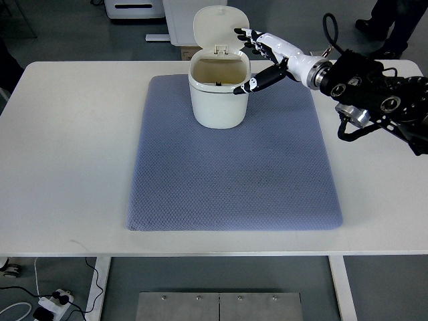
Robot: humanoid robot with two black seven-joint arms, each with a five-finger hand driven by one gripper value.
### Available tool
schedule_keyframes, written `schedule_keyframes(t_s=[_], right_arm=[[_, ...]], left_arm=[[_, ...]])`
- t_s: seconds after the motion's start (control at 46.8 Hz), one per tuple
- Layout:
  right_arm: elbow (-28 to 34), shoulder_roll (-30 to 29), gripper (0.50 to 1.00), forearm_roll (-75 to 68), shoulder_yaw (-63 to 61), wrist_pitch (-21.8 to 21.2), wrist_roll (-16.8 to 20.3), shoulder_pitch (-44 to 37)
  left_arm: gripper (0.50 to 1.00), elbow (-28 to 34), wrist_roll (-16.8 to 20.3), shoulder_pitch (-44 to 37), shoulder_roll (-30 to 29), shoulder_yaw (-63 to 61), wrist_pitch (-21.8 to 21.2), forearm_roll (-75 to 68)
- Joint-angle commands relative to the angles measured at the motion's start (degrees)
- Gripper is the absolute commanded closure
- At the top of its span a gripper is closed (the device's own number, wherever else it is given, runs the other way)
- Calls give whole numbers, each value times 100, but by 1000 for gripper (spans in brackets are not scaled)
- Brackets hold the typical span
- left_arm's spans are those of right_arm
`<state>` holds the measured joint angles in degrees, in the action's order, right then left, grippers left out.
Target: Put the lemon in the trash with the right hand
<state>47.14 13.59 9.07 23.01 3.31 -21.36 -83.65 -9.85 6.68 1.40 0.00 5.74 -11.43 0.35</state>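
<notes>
While the right arm reaches in from the picture's right edge, the right hand [262,59] is held just beside the rim of the trash bin [219,93], with its fingers [249,35] spread and nothing seen between them; the thumb points down toward the bin's right wall. No contact between hand and bin can be confirmed. The cream-white bin is set upright on the far part of a blue-grey quilted mat [234,174], and its hinged lid [215,27] is raised open behind the mouth. The lemon cannot be made out: the bin's interior is shown only as a pale, shadowed hollow, so whether the fruit lies inside cannot be told. The mat is spread on a white table [60,154]. Dark shoes of a person [378,27] are seen past the table's far right corner.
</notes>
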Motion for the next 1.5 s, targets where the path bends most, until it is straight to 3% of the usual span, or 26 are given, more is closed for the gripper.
schedule_keyframes(t_s=[0.0, 0.278, 0.513, 0.748, 1.047, 1.474], right_arm=[[225, 275, 500, -2, -24, 3, -8, -2], [1201, 1593, 500, 7, -103, 3, -350, 77], [1026, 2068, 500, -20, -788, 99, -386, 691], [139, 1972, 502, -28, -2115, 108, -246, 1675], [-978, 1392, 502, -37, -3091, 30, -105, 2467], [-1804, 478, 500, -291, -3821, 3, -78, 2617]], left_arm=[[500, 1, 0, 0, 0, -3, 0, 0], [500, 1, 0, 0, 0, -3, 0, 0], [500, 1, 0, 0, 0, 6, 0, 0], [500, 1, 0, 0, 0, -3, 0, 0], [500, 1, 0, 0, 0, 6, 0, 0], [500, 1, 0, 0, 0, -3, 0, 0]])
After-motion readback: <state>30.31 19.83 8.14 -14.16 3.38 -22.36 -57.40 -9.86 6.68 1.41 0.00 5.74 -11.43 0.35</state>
